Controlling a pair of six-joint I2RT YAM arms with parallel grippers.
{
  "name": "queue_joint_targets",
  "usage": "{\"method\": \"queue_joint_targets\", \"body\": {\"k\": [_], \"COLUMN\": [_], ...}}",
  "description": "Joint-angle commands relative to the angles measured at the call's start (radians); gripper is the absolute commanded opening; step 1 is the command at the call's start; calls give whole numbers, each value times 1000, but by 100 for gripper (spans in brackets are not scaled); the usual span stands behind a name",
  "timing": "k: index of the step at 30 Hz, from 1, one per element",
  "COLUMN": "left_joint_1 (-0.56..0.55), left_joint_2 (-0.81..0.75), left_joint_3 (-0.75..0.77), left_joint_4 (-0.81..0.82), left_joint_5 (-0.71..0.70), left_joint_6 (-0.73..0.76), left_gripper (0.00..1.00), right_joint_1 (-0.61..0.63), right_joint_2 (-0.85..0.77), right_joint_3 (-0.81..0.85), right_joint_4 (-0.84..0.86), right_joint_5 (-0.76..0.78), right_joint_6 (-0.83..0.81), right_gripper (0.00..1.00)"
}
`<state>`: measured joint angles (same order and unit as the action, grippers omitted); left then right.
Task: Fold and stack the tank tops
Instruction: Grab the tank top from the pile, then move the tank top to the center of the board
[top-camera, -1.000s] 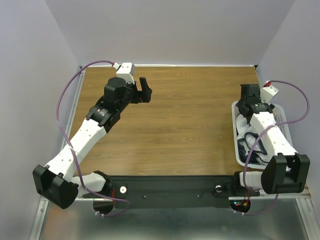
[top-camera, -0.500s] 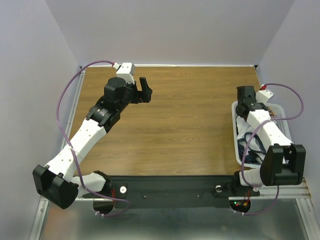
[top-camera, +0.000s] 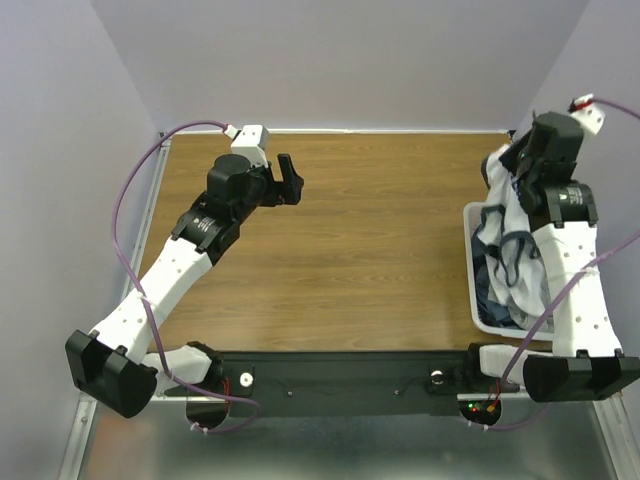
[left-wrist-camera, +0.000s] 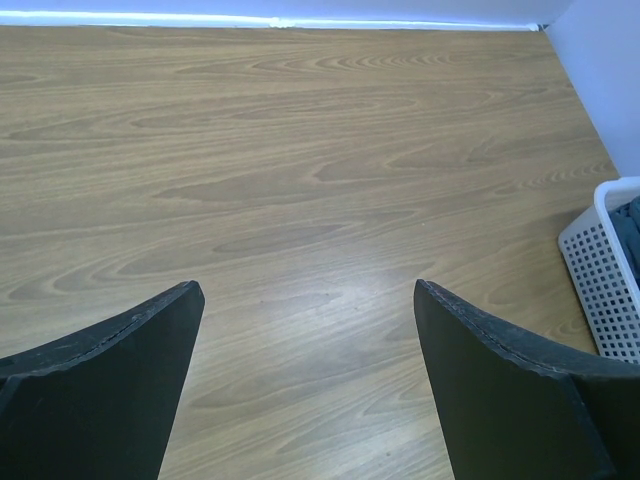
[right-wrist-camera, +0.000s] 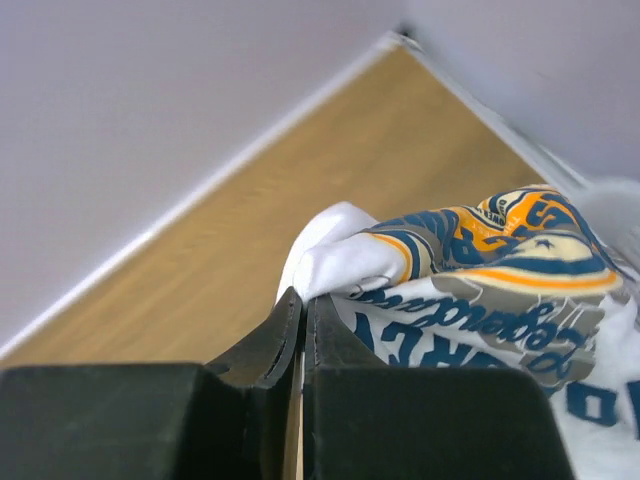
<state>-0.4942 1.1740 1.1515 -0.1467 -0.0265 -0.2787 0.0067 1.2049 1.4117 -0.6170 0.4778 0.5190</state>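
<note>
Seen from above, the left hand (top-camera: 290, 178) hovers over the far left of the bench (top-camera: 380, 250), jaws wide and holding nothing. The right hand (top-camera: 508, 162) is high above the white basket (top-camera: 473, 300) at the bench's right edge. It pinches the white tank top (top-camera: 505, 225), which hangs down into the basket over a dark blue top (top-camera: 488, 285).

In the left wrist view, the fingers stand wide apart above bare wood, with a basket corner at the right.

In the right wrist view, the fingers are clamped on a fold of the white tank top, and its blue-orange print bunches just beside them.

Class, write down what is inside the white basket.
The white tank top, pinched by the right gripper, trails into the basket over dark blue cloth. The top and arm hide whatever lies deeper.
</note>
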Motion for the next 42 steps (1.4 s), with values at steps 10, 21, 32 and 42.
{"method": "queue_joint_targets", "body": {"k": [10,21,32,42], "left_joint_1": [68,123,157,255], "left_joint_2": [-66,-44,99,168], "left_joint_3": [-10,1,-64,-283], "left_joint_4": [44,-17,-33,104], "left_joint_5": [-33,-222,-133,-23], "left_joint_6": [-8,-60,-241,-433], "left_gripper": [98,98,92,82], "right_joint_1": [373,743,520,406], "right_joint_2": [286,440,309,743], "right_joint_3": [640,388,-8,226], "right_joint_4": [95,129,206,353], "right_joint_5": [-344,-197,-85,-424], "right_joint_6": [-73,-77,45,-2], "right_gripper": [0,29,81,57]}}
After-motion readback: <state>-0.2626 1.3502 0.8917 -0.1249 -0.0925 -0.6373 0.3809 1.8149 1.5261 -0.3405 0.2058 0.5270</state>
